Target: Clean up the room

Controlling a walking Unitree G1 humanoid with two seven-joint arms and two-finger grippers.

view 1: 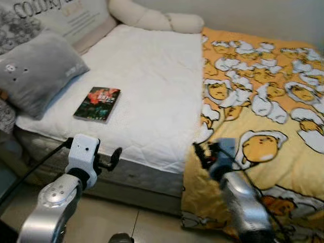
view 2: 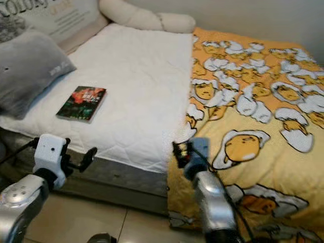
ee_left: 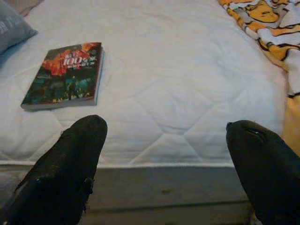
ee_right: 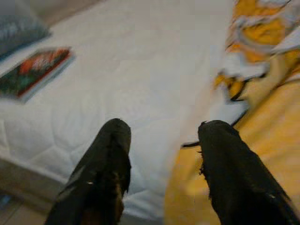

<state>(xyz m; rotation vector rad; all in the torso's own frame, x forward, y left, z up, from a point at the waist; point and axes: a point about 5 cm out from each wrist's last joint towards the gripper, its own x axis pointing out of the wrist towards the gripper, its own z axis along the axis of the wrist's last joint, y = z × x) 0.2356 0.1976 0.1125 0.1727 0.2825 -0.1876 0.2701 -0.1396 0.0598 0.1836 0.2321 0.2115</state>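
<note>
A dark book (view 1: 97,103) with a red and green cover lies flat on the white mattress (view 1: 152,86), near its front left edge. A yellow blanket (view 1: 263,111) printed with egg characters covers the right half of the bed, and its edge hangs over the front. My left gripper (view 1: 112,159) is open, held low before the mattress front edge, below the book (ee_left: 63,75). My right gripper (view 1: 202,151) is open at the blanket's left edge (ee_right: 253,84), its fingers (ee_right: 110,159) empty.
A grey pillow (view 1: 35,68) and a printed cushion (view 1: 66,17) lie at the head end on the left. A cream bolster (view 1: 152,17) rests along the wall. Beige tiled floor (view 1: 121,223) runs below the bed frame.
</note>
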